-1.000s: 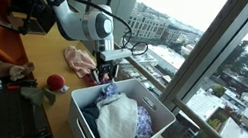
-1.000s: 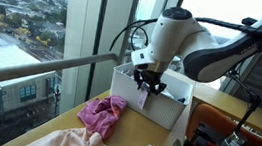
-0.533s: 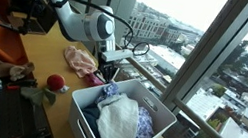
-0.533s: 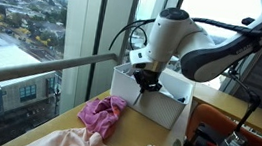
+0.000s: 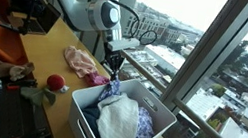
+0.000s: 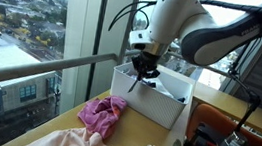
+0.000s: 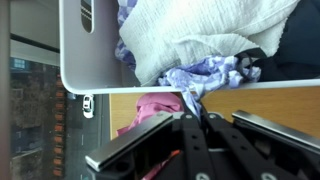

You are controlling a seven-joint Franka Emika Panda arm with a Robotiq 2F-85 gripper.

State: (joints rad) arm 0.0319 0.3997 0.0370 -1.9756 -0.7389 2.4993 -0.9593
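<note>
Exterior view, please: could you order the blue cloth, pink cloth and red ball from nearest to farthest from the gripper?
1. Blue cloth, held by the gripper over the bin.
2. Pink cloth, beside the bin.
3. Red ball, farther along the table.

White glossy rounded arm shells (image 5: 91, 13); black cable loops (image 6: 127, 20) at wrist's 12 o'clock; black metal two-finger gripper (image 6: 142, 77).

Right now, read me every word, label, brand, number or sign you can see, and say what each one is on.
No text can be read anywhere in these views.
No lettering shows on the white bin, the blue patterned cloth, the pink cloth or the robot arm.
Any signs on the buildings outside the window are too small to read.
</note>
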